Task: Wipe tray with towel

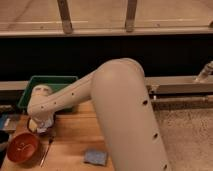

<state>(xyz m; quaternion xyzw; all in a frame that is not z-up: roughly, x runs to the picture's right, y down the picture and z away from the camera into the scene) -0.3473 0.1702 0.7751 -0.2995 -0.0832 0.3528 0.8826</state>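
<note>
Arm casing, broad and beige, fills the middle of the frame and hides much of the wooden table (75, 135). It reaches to the left of the frame, where the gripper (40, 119) points down over the table's left part, just in front of the tray (62, 80). The jaws stand wide, though the wrist covers most of them. A pale soft lump under them looks like the towel (45, 126); I cannot tell whether it is touched. The green tray sits at the middle left, its near side blocked by the arm. At lower left an orange bowl (22, 147) is close to the edge; a blue-grey pad (95, 157) lies at the bottom
</note>
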